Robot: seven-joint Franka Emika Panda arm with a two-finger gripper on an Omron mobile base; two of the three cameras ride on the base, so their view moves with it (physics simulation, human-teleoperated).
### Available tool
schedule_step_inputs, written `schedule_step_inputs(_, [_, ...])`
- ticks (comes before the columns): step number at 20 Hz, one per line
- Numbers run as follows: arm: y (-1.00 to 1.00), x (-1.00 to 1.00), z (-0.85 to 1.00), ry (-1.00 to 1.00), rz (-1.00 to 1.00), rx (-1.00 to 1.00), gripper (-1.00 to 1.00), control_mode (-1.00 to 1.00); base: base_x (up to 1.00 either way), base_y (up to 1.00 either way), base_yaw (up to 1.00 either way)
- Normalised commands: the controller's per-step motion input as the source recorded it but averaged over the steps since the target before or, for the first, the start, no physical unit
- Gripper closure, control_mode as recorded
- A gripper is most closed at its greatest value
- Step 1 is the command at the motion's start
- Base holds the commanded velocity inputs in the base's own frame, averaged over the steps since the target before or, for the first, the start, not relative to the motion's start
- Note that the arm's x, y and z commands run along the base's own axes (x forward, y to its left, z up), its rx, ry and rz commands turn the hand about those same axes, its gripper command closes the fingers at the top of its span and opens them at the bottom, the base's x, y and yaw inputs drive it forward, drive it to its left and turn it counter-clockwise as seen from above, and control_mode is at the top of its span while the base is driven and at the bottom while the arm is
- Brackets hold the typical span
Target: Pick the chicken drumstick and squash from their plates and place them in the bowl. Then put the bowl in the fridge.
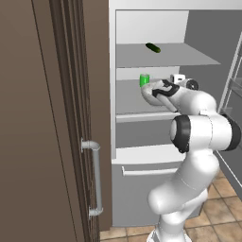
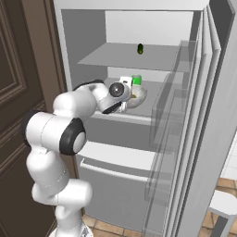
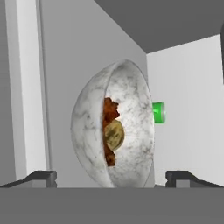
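We judge the task nearly finished. The bowl (image 3: 114,127) sits on the middle shelf (image 1: 130,101) of the fridge (image 2: 129,28), and in the hand view we see inside it the dark reddish drumstick (image 3: 109,111) and a round yellowish piece we take for the squash (image 3: 114,134), the two touching. So both foods are in, and the bowl is in the fridge, standing just in front of a green can (image 3: 158,112) that is farther back on the same shelf.

The gripper (image 3: 111,177) has its jaws spread wide, one tip on each side of the bowl and apart from it as far as we can tell; we hold nothing. What seems left is only to draw the arm out of the fridge, and perhaps to shut the door (image 2: 203,139), though the task does not ask for that.

Several things are hard to make out. In the left base view the arm covers most of the bowl, so we see only a pale edge of it beside the can. Whether the bowl rests fully flat on the shelf we cannot confirm, since the hand view is rolled. The squash is half hidden behind the bowl's rim. A small dark green thing (image 1: 152,47) lies on the shelf above the bowl; we cannot tell what it is
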Motion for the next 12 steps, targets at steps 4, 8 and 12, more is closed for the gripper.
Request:
schedule_step_inputs(4, [0.04,-0.32,0.28,0.00,0.00,0.00,-1.00,-1.00,0.00,0.00,0.00])
schedule_step_inputs(8, [0.02,-0.36,0.41,0.00,0.00,-0.03,-1.00,-1.00,0.00,0.00,0.00])
schedule_step_inputs(12, [0.03,-0.40,0.47,0.05,0.00,-0.04,-1.00,-1.00,0.00,0.00,0.00])
